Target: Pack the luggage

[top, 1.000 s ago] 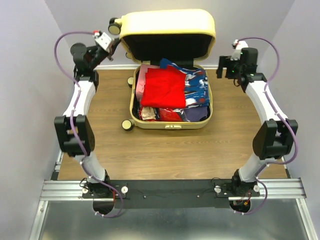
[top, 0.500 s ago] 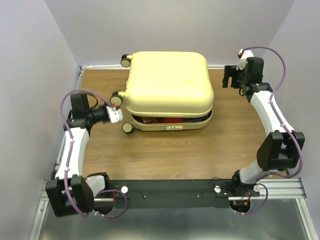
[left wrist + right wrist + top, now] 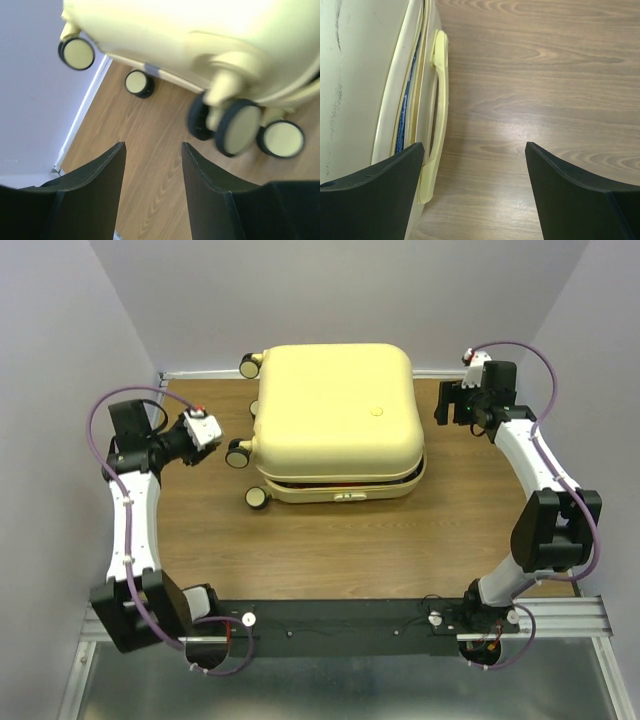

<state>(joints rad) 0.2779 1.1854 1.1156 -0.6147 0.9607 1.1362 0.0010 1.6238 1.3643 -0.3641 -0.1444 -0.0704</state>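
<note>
On the wooden worktop (image 3: pixel 330 540) between pale walls, the luggage (image 3: pixel 335 415) lies far-centre, its lid down but the seam gaping. The left gripper (image 3: pixel 152 147) hangs near the wheels (image 3: pixel 240 125) and the right gripper (image 3: pixel 472 146) beside the side handle (image 3: pixel 437 115), both with jaws apart and empty. Closing looks to be the step in hand; next the lid needs pressing flush and zipping.

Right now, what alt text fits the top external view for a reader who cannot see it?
A pale-yellow luggage lies lid-down in the middle of a wooden table, a thin gap along its near seam. The left arm and right arm flank it, jaws near its sides, holding nothing.
</note>
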